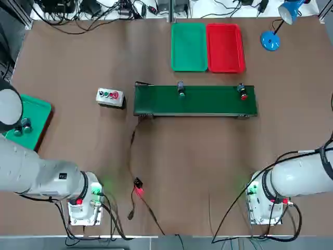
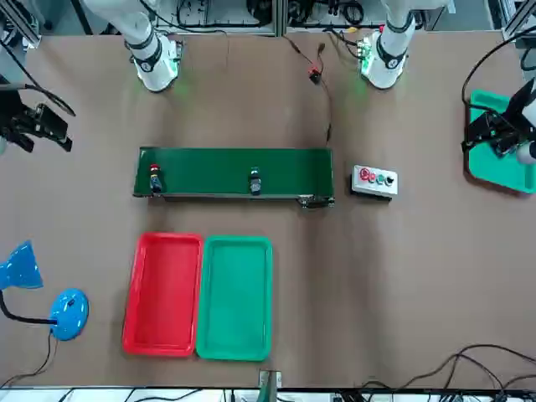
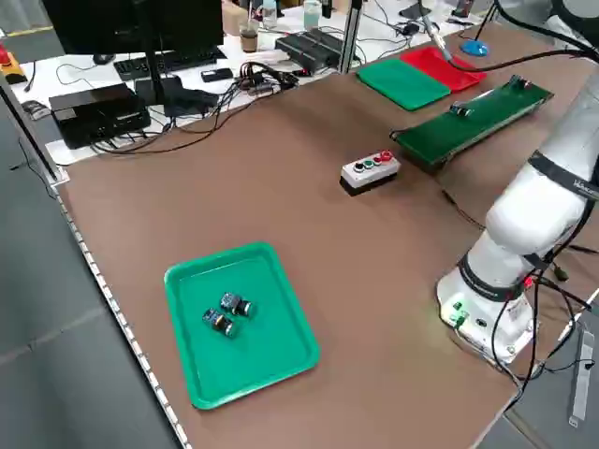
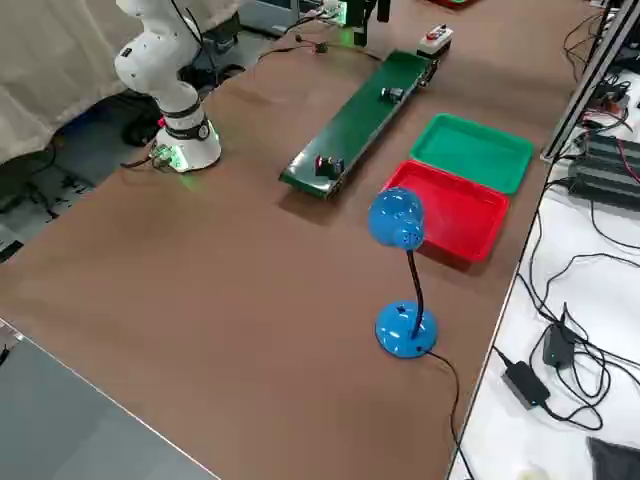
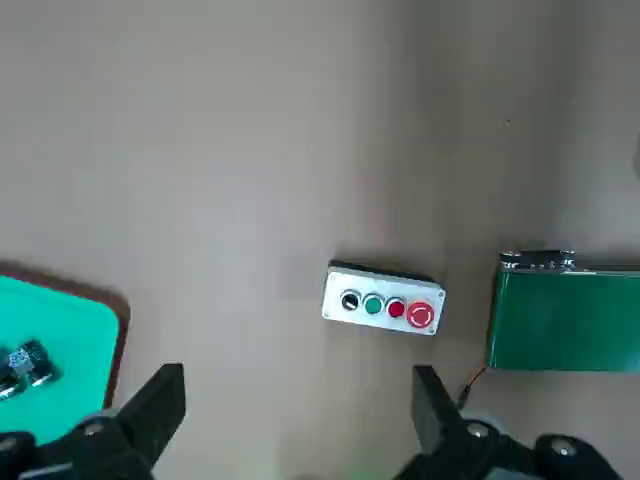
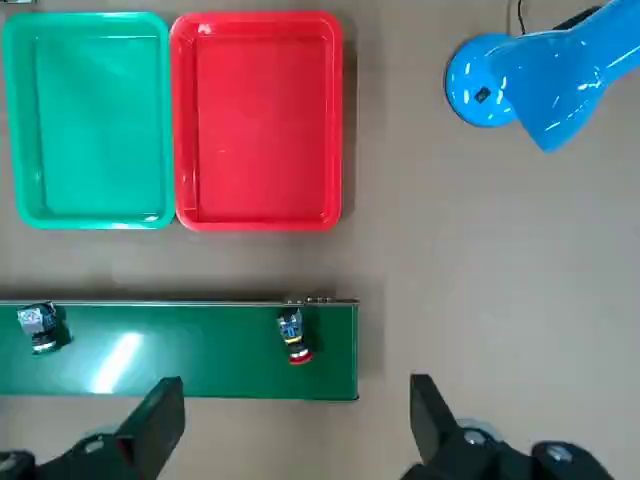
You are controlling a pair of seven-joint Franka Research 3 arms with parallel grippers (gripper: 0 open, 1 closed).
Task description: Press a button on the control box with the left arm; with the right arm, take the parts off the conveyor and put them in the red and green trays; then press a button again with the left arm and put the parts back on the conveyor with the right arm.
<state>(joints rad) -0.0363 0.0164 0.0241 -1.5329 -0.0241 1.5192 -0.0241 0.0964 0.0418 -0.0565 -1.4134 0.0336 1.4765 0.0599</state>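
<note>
Two parts, apparently, in green tray

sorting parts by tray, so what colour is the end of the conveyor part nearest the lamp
Red, on the part; the right wrist view shows it best.

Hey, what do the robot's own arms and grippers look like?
Both arms are smooth white with rounded joints and dark bands; black cables loop along them. The left arm and right arm each show a green glow and a small red spot near the base. The left gripper and right gripper are black, with two chunky, angular fingers and silvery screws.
</note>
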